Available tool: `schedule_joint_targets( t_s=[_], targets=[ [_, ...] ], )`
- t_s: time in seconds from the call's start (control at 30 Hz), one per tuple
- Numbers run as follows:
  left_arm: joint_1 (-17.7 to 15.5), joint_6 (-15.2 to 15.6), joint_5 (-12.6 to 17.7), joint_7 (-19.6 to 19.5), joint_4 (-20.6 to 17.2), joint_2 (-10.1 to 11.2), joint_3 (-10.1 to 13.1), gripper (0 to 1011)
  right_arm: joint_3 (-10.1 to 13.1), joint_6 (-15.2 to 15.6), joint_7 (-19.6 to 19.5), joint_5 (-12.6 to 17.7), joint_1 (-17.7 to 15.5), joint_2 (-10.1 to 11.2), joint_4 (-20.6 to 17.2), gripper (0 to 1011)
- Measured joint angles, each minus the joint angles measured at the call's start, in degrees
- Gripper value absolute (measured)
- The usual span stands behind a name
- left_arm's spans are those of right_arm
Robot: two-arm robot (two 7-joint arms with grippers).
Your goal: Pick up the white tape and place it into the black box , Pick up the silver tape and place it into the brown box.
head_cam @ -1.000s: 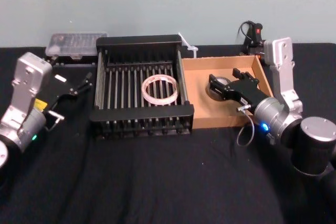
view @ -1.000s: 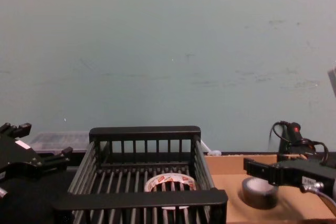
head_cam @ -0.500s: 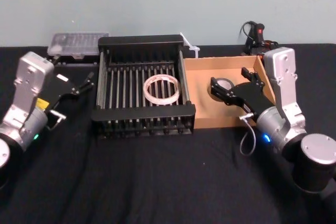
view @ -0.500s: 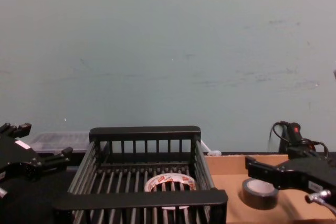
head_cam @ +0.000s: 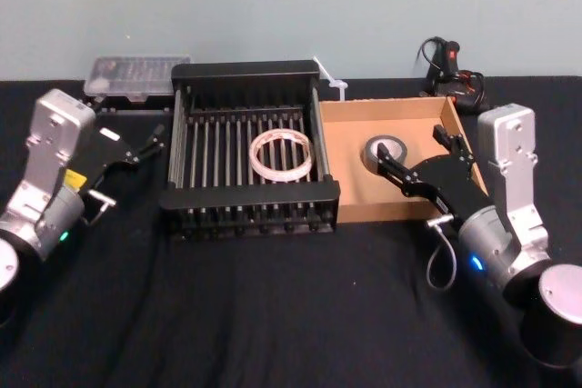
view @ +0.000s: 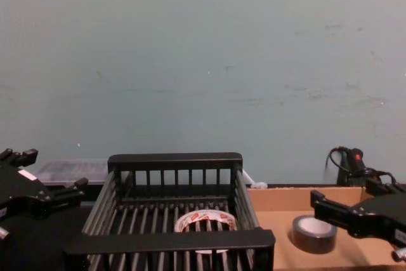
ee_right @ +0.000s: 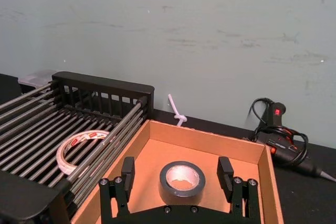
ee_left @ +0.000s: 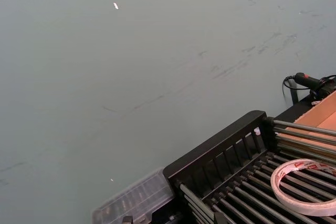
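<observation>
Silver tape (head_cam: 385, 153) sits flat on the floor of the brown box (head_cam: 350, 199) in the head view, just ahead of the right claw (head_cam: 420, 159), which hovers over the box's near right part with its fingers spread wide and nothing between them. White tape (head_cam: 281, 154) lies flat on the bars of the black box (head_cam: 245, 196), off to that claw's left. The left claw (head_cam: 144, 144) hangs over the black table (head_cam: 255, 306) just left of the crate, open and empty too, with a clear plastic case (head_cam: 135, 74) beyond it.

Left wrist view: the white tape (ee_left: 307, 185) rests on the slats of the black box (ee_left: 220, 150), and a corner of the brown box (ee_left: 320, 109) pokes in past it.

Right wrist view: the right claw's fingers (ee_right: 127, 170) stand either side of the silver tape (ee_right: 181, 181), not touching it.

Chest view: the right claw (view: 342, 215) is just beside the silver tape (view: 314, 233), the left claw (view: 47, 179) well left of the crate.
</observation>
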Motion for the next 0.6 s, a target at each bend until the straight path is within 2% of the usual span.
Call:
schedule_joint_targets(
  t_s=[0.33,0.6],
  targets=[
    [0.0,0.0,0.0,0.0,0.0,0.0,0.0,1001,1.8,-0.97,-0.12,-1.68,-4.1,0.17,-3.28,1002],
    [0.0,0.0,0.0,0.0,0.0,0.0,0.0,1001,2.67,-1.77,1.05,-2.38,-5.66,0.24,-4.02,1002]
  ],
)
